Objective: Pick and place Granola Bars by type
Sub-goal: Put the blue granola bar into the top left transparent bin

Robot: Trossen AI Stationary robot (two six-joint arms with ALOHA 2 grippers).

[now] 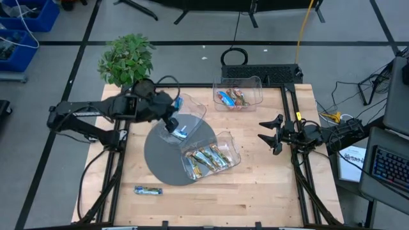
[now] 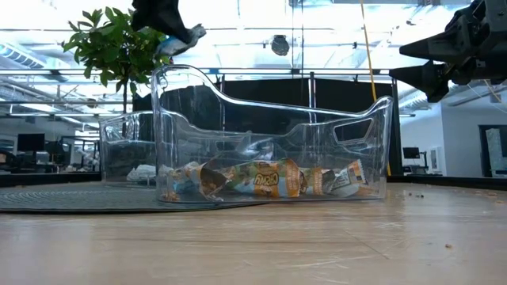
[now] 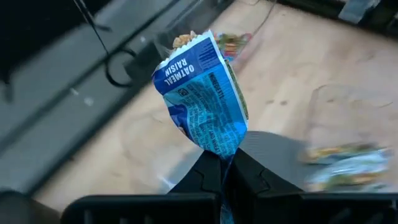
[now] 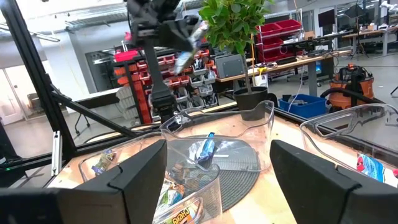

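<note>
My left gripper (image 1: 172,106) is shut on a bright blue granola bar (image 3: 202,93), lifted over the near-left clear bin (image 1: 192,115). One blue bar (image 1: 181,133) lies in that bin. Tan-gold bars (image 1: 208,158) fill the bin (image 2: 269,127) at the table's middle. Multicolour bars (image 1: 231,98) lie in the far bin (image 1: 252,86). One more bar (image 1: 147,190) lies flat on the wood near the front left. My right gripper (image 1: 271,134) waits open at the right, holding nothing. My left gripper pinches one end of the blue bar's wrapper (image 3: 219,148) between its two fingers (image 3: 202,174). The rest of the bar sticks out past the fingertips. The fingers slant downward from the table's left. The bar is lifted clear, above the bin.
The two nearer bins stand on a round grey mat (image 1: 160,156). A potted plant (image 1: 126,57) stands at the far left corner, just behind the left arm. Bare wood (image 1: 255,191) lies at the front right. A black stand (image 1: 262,71) sits beyond the far edge.
</note>
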